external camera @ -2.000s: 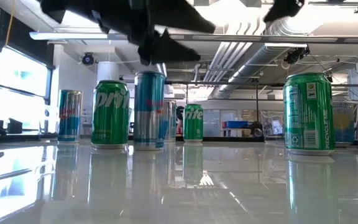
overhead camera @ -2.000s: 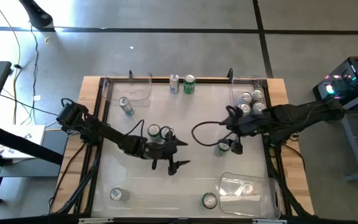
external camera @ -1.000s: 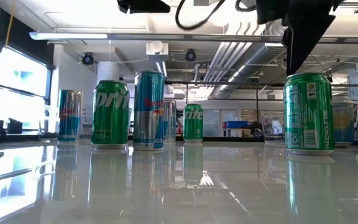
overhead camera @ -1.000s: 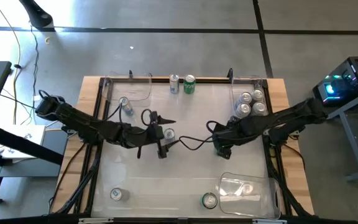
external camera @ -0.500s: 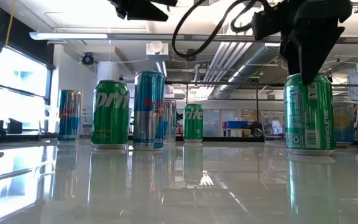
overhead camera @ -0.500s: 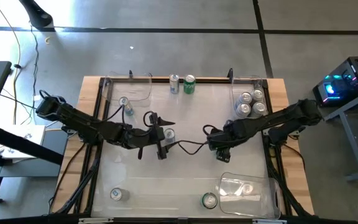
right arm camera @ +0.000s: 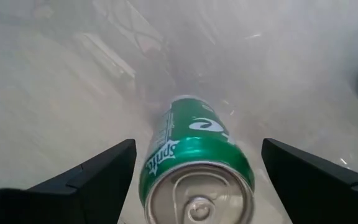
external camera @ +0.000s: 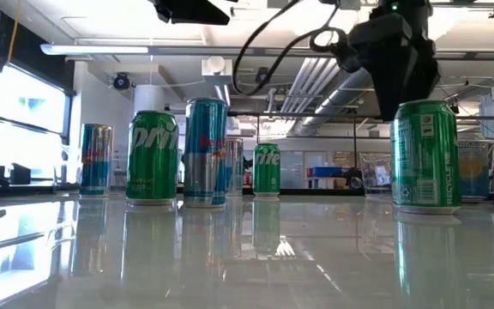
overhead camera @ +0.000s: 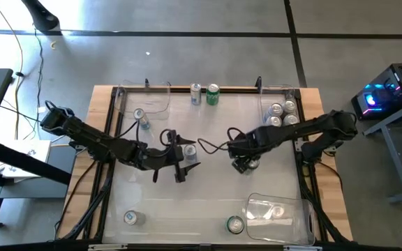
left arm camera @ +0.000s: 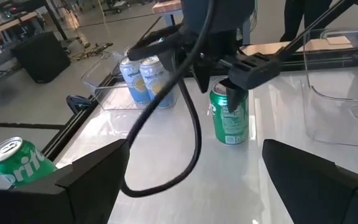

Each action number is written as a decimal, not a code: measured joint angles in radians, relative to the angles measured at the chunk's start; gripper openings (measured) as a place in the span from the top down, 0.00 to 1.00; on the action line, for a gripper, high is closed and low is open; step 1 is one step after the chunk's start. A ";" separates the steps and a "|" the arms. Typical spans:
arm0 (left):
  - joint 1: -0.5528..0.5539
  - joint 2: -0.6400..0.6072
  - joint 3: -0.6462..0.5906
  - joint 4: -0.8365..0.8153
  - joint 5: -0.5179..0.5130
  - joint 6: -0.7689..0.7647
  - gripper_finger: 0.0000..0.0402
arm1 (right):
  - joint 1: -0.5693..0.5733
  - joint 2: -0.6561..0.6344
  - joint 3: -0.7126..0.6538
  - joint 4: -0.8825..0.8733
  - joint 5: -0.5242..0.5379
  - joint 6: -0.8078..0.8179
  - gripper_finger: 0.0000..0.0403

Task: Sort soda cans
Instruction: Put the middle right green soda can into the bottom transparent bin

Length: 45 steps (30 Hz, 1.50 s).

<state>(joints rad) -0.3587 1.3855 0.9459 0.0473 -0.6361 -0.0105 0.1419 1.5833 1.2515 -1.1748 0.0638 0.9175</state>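
A: The right gripper (overhead camera: 241,164) hangs wide open over a green can (right arm camera: 194,165) in the middle-right of the table (overhead camera: 215,199), a finger on each side and neither touching it. "Sprite" reads plainly on that can's side.

B: And the left gripper (overhead camera: 181,159)?

A: Spread open too, holding nothing, over the centre-left with a blue-and-silver can in plain view between its fingers. A black cable (left arm camera: 185,118) loops between the two arms.

B: What surrounds them?

A: A bin (overhead camera: 279,96) at the far right holds four silver-topped cans (overhead camera: 281,116). At the far left another bin (overhead camera: 145,97), with a blue can (overhead camera: 140,118) standing just in front of it. On the far edge a blue can (overhead camera: 196,93) stands beside a green one (overhead camera: 213,94).

B: Near side?

A: A can (overhead camera: 130,217) near left, a green can (overhead camera: 235,224) near right, just beside a tipped clear bin (overhead camera: 278,213).

B: Any other labels?

A: From table height, "Sprite" on a green can (external camera: 152,158) at left; the tall blue-and-silver can (external camera: 206,152) next to it has red print that can't be made out.
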 joint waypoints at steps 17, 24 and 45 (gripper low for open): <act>-0.015 0.000 0.000 -0.028 -0.005 0.023 0.09 | 0.082 0.005 0.176 -0.189 0.068 -0.749 0.15; -0.014 0.000 0.000 -0.028 -0.005 0.022 0.09 | 0.071 0.018 0.175 -0.167 0.060 -0.901 0.15; -0.015 0.000 0.000 -0.028 -0.004 0.003 0.09 | 0.080 0.169 0.174 -0.201 0.030 -1.046 0.15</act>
<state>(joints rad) -0.3737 1.3857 0.9459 0.0189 -0.6399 -0.0072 0.2214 1.7526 1.4254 -1.3762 0.0933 -0.1284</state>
